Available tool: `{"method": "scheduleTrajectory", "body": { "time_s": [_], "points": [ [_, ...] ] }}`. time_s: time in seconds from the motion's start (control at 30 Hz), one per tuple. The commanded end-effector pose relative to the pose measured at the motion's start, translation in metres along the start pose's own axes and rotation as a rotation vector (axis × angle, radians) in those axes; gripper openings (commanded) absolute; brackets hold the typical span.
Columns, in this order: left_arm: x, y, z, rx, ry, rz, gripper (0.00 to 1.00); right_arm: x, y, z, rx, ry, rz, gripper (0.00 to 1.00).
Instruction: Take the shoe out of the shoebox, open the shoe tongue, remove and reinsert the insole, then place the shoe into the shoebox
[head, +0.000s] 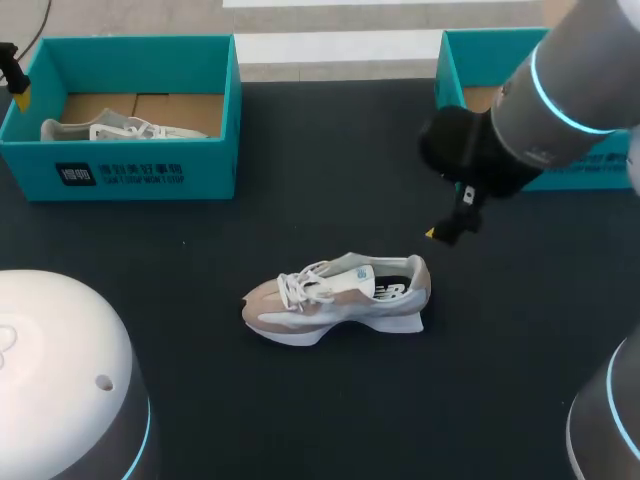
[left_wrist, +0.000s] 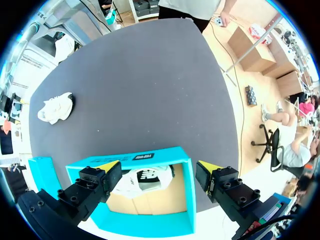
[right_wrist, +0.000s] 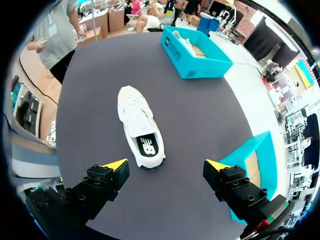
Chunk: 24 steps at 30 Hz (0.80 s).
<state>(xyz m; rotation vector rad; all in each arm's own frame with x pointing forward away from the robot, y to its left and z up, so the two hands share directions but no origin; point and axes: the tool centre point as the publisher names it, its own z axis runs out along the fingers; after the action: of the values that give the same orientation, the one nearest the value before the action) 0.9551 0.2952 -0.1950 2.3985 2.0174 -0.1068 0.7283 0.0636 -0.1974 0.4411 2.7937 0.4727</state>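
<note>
On the dark surface (head: 330, 160), about mid-way between the two boxes, the shoe (head: 335, 298) stands upright on its sole, out of any box, toe toward my left side. Tan toe and heel, pale grey-white side panel, white laces, thick white sole. A dark footbed with a white mark shows through the opening. Whether the tongue is pulled open is hard to tell.

Right tool (right_wrist: 166, 165) hangs above the surface, fingers spread, nothing between them. The shoe lies ahead of it, heel end nearest, well apart. Left tool (left_wrist: 159, 166) is also spread and empty, over the left shoebox (left_wrist: 182, 200), teal with a cardboard floor. A second shoe (left_wrist: 145, 177) lies inside, partly hidden by the box wall and one finger.

From the head view the right shoebox (head: 470, 70) is mostly covered by the right arm (head: 560, 90), contents not visible. The left tool shows only as a sliver at the frame edge there.
</note>
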Motion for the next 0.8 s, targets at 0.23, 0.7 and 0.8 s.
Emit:
{"method": "scheduleTrajectory", "body": {
  "time_s": [0.23,0.7,0.8],
  "points": [
    [-0.0005,-0.0015,-0.0001,-0.003,0.003,0.000,1.00,0.0024,-0.0054,0.0013,-0.083,-0.005,0.000,1.00],
    [-0.0005,-0.0015,-0.0001,-0.003,0.003,0.000,1.00,0.0024,-0.0054,0.0013,-0.083,-0.005,0.000,1.00],
    [-0.0005,-0.0015,-0.0001,-0.003,0.003,0.000,1.00,0.0013,-0.0055,0.0000,-0.172,0.058,-0.044,1.00]
  ]
}}
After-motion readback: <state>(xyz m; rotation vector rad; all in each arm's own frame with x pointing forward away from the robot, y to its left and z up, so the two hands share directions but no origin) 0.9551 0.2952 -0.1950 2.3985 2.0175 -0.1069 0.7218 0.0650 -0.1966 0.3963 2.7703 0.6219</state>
